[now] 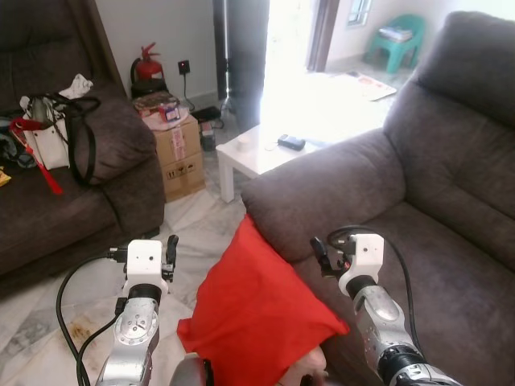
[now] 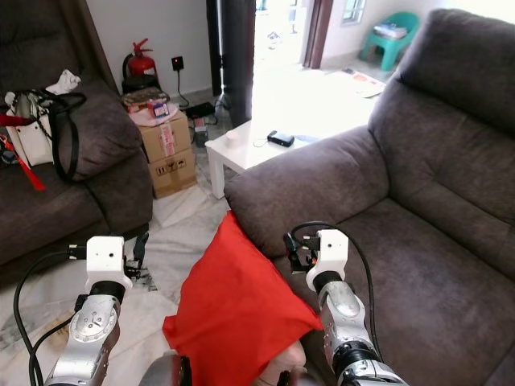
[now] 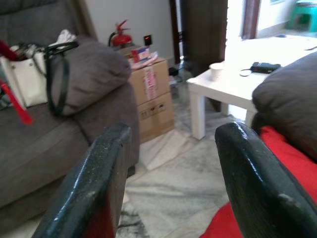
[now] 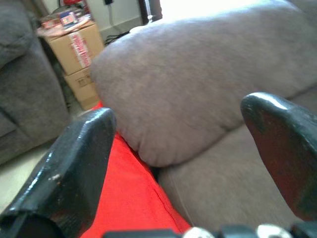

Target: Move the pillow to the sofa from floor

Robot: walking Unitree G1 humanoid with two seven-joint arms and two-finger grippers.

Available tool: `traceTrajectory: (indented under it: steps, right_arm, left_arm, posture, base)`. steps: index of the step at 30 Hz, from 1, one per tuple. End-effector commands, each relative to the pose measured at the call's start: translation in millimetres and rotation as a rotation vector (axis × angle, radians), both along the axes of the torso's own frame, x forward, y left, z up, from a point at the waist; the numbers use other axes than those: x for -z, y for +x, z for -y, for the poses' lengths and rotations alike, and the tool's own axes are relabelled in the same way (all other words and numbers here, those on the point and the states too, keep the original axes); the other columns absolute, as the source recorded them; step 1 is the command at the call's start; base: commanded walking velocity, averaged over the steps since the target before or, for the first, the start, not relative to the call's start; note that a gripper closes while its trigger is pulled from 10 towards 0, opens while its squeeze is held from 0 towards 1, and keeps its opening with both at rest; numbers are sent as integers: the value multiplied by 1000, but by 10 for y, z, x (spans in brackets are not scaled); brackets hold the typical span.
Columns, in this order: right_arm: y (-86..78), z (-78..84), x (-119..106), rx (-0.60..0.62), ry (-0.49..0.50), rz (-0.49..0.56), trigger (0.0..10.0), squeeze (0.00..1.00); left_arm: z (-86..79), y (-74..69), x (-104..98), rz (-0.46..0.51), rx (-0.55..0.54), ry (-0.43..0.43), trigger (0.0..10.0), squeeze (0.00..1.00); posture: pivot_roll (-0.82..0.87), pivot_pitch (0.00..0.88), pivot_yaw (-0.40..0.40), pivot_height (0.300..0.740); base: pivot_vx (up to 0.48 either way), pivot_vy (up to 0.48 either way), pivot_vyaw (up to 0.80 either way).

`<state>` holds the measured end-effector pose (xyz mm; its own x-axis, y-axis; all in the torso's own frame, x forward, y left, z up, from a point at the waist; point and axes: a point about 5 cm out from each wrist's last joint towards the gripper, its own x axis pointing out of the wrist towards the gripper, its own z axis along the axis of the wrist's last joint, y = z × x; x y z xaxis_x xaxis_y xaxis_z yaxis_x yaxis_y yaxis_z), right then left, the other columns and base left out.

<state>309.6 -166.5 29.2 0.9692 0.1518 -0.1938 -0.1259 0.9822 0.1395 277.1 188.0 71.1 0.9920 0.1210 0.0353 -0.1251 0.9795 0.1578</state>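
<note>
From the left eye view you are looking down at a pale marble floor (image 1: 201, 233) between two dark grey sofas: the big sofa (image 1: 451, 201) on the right, and a second couch (image 1: 72, 193) on the left carrying a white handbag (image 1: 44, 137). Further back stand stacked cardboard boxes (image 1: 179, 157), a white low table (image 1: 265, 153), a red fire extinguisher (image 1: 147, 66) by the wall and a bright doorway. The red pillow (image 1: 253, 305) stands on its lower edge against the front of the big sofa, its upper corner reaching the armrest, between your two arms; the left gripper (image 1: 170, 249) is off to its left over the floor, the right gripper (image 1: 322, 256) just at its right, above the seat cushion. The right eye view also shows a green plastic chair (image 2: 390, 36) beyond the doorway and a small dark object (image 2: 280, 138) on the table. In the left wrist view your left fingers (image 3: 94, 193) are spread apart with nothing between them; the pillow shows only beside one finger, against the armrest. In the right wrist view your right fingers (image 4: 74, 168) are likewise wide apart and empty, with the pillow lying next to one finger and the sofa armrest (image 4: 198, 94) straight ahead.
</note>
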Motion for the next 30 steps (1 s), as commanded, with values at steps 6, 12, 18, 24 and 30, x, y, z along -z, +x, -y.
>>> traceTrajectory:
  steps: [6,12,18,24,30]
  right_arm:
    - [-4,13,13,1,-6,-13,10000,0]
    - [-15,8,25,-4,-6,-17,10000,0]
    - [-20,10,30,-9,-11,-21,10000,0]
    - [-17,-2,44,-13,-11,-39,10000,0]
    - [-19,-21,45,-23,-4,-36,10000,0]
  left_arm:
    - [1,-6,25,-10,-2,15,10000,0]
    - [-8,-15,33,-15,-5,16,10000,0]
    - [-10,-13,39,-16,-6,14,10000,0]
    - [-19,-19,54,-23,-6,13,10000,0]
    - [-16,-20,55,-24,-5,13,10000,0]
  posture:
    - [74,31,-27,643]
    - [72,34,-27,643]
    - [71,36,-28,643]
    - [71,38,-27,639]
    - [70,39,-27,609]
  base:
    - [0,0,0]
    - [0,0,0]
    - [0,0,0]
    - [0,0,0]
    - [0,0,0]
